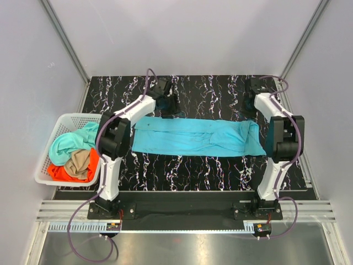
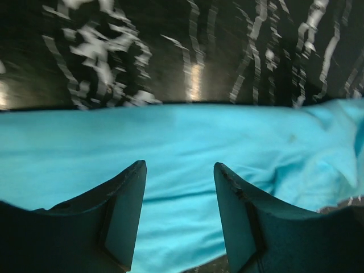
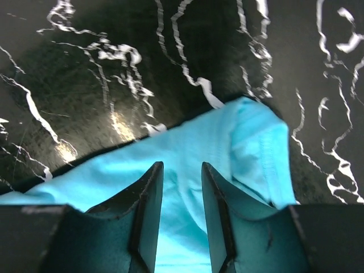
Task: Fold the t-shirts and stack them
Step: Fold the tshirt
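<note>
Left wrist view: the left gripper (image 2: 180, 166) is hovering, wedge-shaped jaws wide and empty, just over the smooth cyan t-shirt (image 2: 170, 133). The right gripper (image 3: 182, 166) is hanging, jaws narrowly parted, above its rumpled, stitched end; glossy white-veined black table (image 3: 114, 68) is stretching beyond.

left end effector (image 2: 179, 166) parted, right end effector (image 3: 182, 166) parted narrower
</note>
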`<move>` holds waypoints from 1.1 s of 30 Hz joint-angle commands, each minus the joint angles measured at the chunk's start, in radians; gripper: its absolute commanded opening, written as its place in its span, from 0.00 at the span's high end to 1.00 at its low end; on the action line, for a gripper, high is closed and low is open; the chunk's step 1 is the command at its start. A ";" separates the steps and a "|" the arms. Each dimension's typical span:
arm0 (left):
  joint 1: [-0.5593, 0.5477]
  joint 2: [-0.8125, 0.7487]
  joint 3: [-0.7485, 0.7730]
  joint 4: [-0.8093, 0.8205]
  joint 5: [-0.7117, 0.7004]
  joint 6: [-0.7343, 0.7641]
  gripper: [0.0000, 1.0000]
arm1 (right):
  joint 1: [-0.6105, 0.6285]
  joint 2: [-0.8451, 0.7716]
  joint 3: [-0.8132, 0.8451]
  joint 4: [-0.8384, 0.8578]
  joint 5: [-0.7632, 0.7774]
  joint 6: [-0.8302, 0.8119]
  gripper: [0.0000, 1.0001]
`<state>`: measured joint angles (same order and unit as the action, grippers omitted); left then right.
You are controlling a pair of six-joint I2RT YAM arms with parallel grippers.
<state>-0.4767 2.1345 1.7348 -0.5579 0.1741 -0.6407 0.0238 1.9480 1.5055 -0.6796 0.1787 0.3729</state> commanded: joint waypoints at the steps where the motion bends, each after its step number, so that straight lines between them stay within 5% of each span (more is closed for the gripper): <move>1: 0.029 0.042 0.037 -0.017 -0.025 0.047 0.44 | 0.042 0.045 0.076 -0.031 0.105 -0.023 0.60; 18: 0.101 0.114 -0.001 -0.002 -0.081 0.067 0.43 | 0.068 0.175 0.154 -0.097 0.215 -0.057 0.61; 20: 0.102 0.113 -0.004 -0.002 -0.084 0.069 0.43 | 0.067 0.180 0.153 -0.097 0.255 -0.055 0.71; 23: 0.102 0.113 -0.014 0.000 -0.093 0.069 0.43 | 0.067 0.175 0.150 -0.092 0.330 -0.046 1.00; 29: 0.108 0.125 -0.034 -0.008 -0.120 0.065 0.42 | 0.007 0.094 0.072 0.013 0.326 -0.012 1.00; 33: 0.112 0.137 -0.032 -0.019 -0.137 0.067 0.42 | -0.061 -0.035 -0.104 0.179 0.191 -0.014 1.00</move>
<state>-0.3843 2.2337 1.7378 -0.5503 0.1207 -0.5953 0.0246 2.0480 1.4845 -0.6357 0.4175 0.3389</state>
